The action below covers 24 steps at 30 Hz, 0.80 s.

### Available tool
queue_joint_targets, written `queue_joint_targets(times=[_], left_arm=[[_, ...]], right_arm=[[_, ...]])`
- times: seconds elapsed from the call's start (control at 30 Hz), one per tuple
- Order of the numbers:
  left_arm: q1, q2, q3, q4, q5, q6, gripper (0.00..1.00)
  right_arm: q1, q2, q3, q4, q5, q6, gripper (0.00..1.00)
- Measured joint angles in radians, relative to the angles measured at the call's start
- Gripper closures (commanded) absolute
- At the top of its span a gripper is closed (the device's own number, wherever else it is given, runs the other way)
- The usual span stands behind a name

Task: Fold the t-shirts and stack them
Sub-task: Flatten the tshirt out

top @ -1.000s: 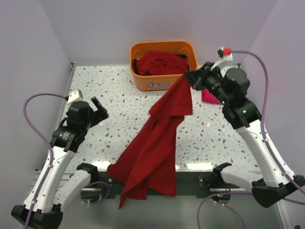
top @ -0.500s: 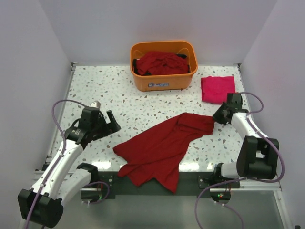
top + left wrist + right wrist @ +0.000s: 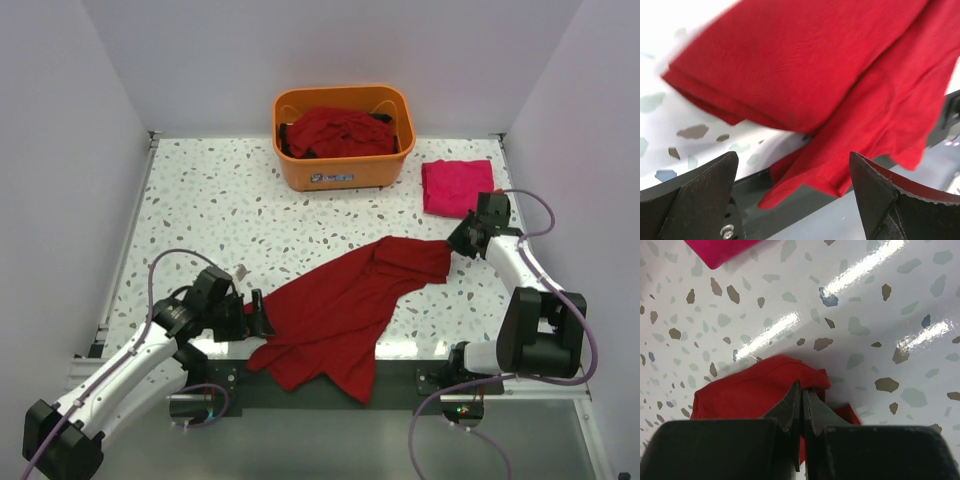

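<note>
Top external view for the layout: find the dark red t-shirt (image 3: 340, 310) lying rumpled on the tabletop (image 3: 220, 210), spread from the centre toward 6 o'clock, with its near part hanging over the front edge. Note the right pincer (image 3: 458, 242) at 3 o'clock, pressed together on a bunched corner of that cloth; check the right wrist view for the fold nipped between the closed tips. Note the left pincer (image 3: 255, 318) at 8 o'clock, spread wide apart, just beside the shirt's left edge and gripping nothing; in the left wrist view, see a doubled edge of red cloth ahead of the two fingers (image 3: 700, 192). Judge the step in hand as taking a second hold, ready for stretching the shirt flat before any fold. To do it well: slide one finger under the doubled edge, gather the corner rather than a loose mid-fold, close fully before pulling, then draw toward 9 o'clock against the right-hand hold, bringing the overhang back onto the tabletop. Read the long axis as running from 7 o'clock to 2 o'clock, narrow bunched end pointing to 2 o'clock, broad end to 7. Cannot tell collar from hem. Leave alone the folded pinkish-red t-shirt (image 3: 457, 186) at 2 o'clock and the orange tub (image 3: 343, 177) at 12 o'clock.
</note>
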Motion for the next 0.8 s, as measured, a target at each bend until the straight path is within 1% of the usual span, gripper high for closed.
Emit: queue_joint_targets(times=[0.2, 0.33, 0.43, 0.5, 0.53, 0.6, 0.63, 0.67, 0.8], left_arm=[[-0.041, 0.072, -0.018, 0.0, 0.025, 0.005, 0.08], [-0.116, 0.106, -0.045, 0.026, 0.063, 0.005, 0.09], [-0.159, 0.144, -0.05, 0.032, 0.083, 0.004, 0.14], [-0.168, 0.157, -0.047, 0.034, 0.082, 0.006, 0.2], [-0.17, 0.16, -0.046, 0.034, 0.079, 0.007, 0.32], [-0.172, 0.167, -0.047, 0.035, 0.071, 0.011, 0.54], [-0.173, 0.172, -0.047, 0.04, 0.071, 0.012, 0.85], [-0.174, 0.175, -0.049, 0.048, 0.071, 0.011, 1.0], [-0.188, 0.2, -0.037, 0.056, 0.042, 0.02, 1.0]], right_arm=[[0.0, 0.0, -0.007, 0.008, -0.016, -0.002, 1.0], [0.0, 0.0, -0.008, 0.013, -0.033, -0.003, 1.0], [0.0, 0.005, -0.008, 0.019, -0.035, -0.003, 1.0], [0.0, 0.01, -0.008, 0.022, -0.036, -0.003, 1.0], [0.0, 0.014, -0.008, 0.022, -0.036, -0.003, 1.0], [0.0, 0.018, -0.008, 0.022, -0.036, -0.003, 1.0], [-0.001, 0.018, -0.009, 0.022, -0.036, -0.003, 1.0], [-0.001, 0.018, -0.009, 0.022, -0.036, -0.003, 1.0], [-0.002, 0.016, -0.008, 0.02, -0.043, -0.008, 1.0]])
